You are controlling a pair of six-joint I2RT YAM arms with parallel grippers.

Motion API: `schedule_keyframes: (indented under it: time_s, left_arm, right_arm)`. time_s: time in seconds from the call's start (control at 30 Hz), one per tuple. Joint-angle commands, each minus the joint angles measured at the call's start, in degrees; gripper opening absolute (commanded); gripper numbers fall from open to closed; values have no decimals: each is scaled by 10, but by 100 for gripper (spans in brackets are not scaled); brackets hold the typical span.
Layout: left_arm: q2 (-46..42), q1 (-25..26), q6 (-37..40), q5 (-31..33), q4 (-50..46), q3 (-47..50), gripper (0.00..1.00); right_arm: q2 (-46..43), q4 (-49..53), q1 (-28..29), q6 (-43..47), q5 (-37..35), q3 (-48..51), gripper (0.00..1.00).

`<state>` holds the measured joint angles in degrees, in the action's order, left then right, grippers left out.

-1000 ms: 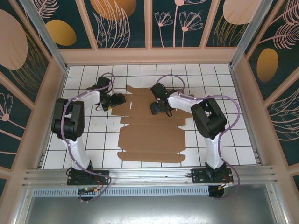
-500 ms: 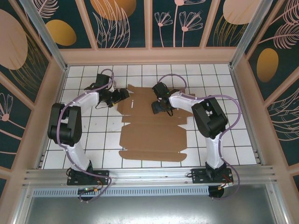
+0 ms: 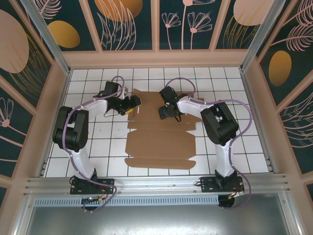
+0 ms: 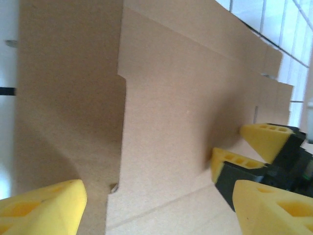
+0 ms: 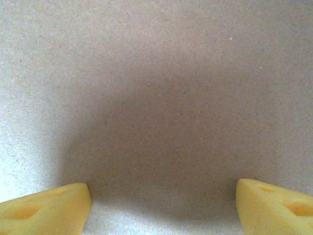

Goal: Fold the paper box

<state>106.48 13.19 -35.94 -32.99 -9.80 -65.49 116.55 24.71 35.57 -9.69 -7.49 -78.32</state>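
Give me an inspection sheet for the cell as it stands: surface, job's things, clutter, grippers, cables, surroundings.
Surface: white tiled table, grid lines visible.
Job's things: paper box lies unfolded, largely flat, mid-table.
Clutter: nothing seen.
Grippers: left gripper open at the box's far-left edge; right gripper open, low over its far panel.
Cables: purple cables loop along both arms.
Surroundings: floral wall panels in wooden frames; aluminium rail at the near edge.

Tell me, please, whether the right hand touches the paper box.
Cannot tell: the right wrist view shows the right hand near the paper box, no clear gap.
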Motion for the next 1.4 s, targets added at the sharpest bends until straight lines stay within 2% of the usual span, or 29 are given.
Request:
schedule_keyframes:
  time_s: [0.0, 0.17, 0.33, 0.43, 0.6, 0.73, 0.97, 1.37]
  left_arm:
    - [14, 1, 41, 101, -76, -27, 78]
    - [9, 0, 66, 162, -111, -42, 78]
    - [36, -3, 66, 133, -85, -34, 73]
    - [65, -4, 63, 96, -61, -41, 59]
    - [70, -7, 64, 88, -54, -53, 31]
    - [46, -7, 65, 88, -64, -51, 17]
    - [7, 9, 69, 87, -95, -66, 16]
    - [11, 53, 69, 90, -142, -125, 17]
  right_arm:
    - [32, 10, -1, -5, 3, 29, 79]
    - [28, 8, -1, -4, -1, 29, 79]
    - [31, 6, -2, -4, 1, 27, 76]
    - [31, 4, -2, -5, 2, 29, 74]
    - [29, 3, -2, -2, 5, 33, 71]
    - [27, -2, -2, -2, 4, 37, 70]
    - [31, -5, -2, -3, 10, 35, 69]
    - [34, -1, -3, -1, 9, 30, 69]
